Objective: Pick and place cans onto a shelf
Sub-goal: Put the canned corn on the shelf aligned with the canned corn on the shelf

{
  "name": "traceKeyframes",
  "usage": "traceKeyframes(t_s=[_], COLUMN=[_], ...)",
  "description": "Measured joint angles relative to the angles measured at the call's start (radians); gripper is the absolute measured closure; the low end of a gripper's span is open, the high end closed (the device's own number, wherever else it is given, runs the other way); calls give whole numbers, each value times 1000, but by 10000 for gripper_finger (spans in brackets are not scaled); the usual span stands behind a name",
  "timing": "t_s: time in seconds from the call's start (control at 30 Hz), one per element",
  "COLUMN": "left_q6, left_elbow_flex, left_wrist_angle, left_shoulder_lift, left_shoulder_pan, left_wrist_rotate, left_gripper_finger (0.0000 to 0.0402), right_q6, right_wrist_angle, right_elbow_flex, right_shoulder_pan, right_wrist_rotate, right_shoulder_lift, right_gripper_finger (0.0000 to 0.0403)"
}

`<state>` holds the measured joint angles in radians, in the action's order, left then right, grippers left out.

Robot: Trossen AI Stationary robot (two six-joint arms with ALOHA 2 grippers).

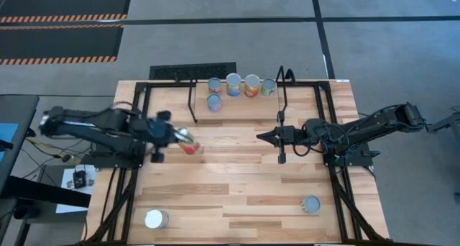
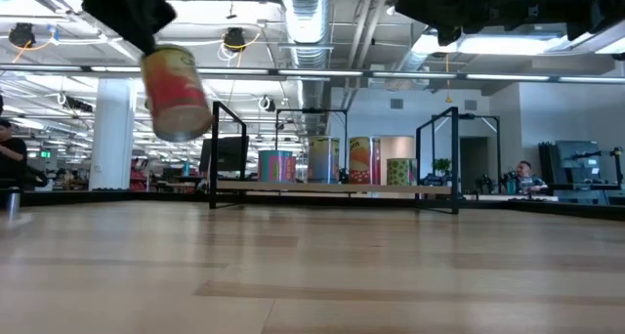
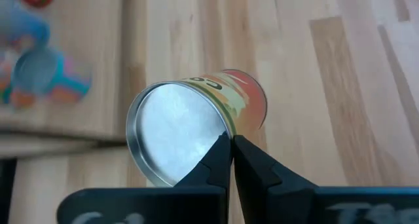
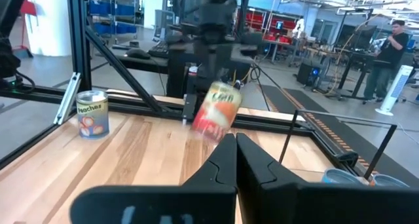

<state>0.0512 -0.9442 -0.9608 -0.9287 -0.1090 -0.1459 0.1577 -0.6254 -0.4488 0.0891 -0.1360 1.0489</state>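
1. High view, as I read it: my left gripper (image 1: 180, 138) is clamped on a small red-and-orange-labelled tin can (image 1: 189, 145), carried tilted above the large wooden tabletop (image 1: 237, 196), just short of the raised light-wood shelf (image 1: 237, 111); low view shows that can clear of the surface.
2. Five cans (image 1: 233, 84) stand on the shelf, four along its far edge, one nearer; its front strip lies bare.
3. My right gripper (image 1: 262, 137) hangs pinched shut, holding nothing, beside the shelf's right black rod upright (image 1: 282, 116).
4. Two loose cans sit near the table's front edge: a white-topped one (image 1: 154, 219) left, a blue-grey-topped one (image 1: 311, 204) right; bare wood between them.
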Motion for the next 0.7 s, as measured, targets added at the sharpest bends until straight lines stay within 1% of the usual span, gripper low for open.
traceKeyframes(t_s=[0.1, 0.2, 0.27, 0.47, 0.57, 0.7], left_q6=[-2, 9, 31, 103, 148, 191], left_elbow_flex=[0, 0, -11, -127, -213, -308], left_wrist_angle=[112, 227, 273, 305, 299, 298], left_shoulder_lift=[-122, -261, -354, -596, -685, -785], left_shoulder_pan=[-61, -81, -83, -53, -31, 10], left_wrist_rotate=[-42, -43, -43, -72, -97, -95], left_gripper_finger=[401, 401, 401, 401, 401, 401], right_q6=[-6, -11, -11, -11, -11, -10], right_wrist_angle=[0, 3, 7, 31, 40, 42], right_elbow_flex=[0, 0, 0, 0, 0, 0], right_shoulder_pan=[0, 1, 1, 1, 1, 1], right_wrist_rotate=[0, 0, 0, 0, 0, 0], right_shoulder_lift=[0, 0, 0, 0, 0, 0], right_gripper_finger=[390, 390, 390, 390, 390, 390])
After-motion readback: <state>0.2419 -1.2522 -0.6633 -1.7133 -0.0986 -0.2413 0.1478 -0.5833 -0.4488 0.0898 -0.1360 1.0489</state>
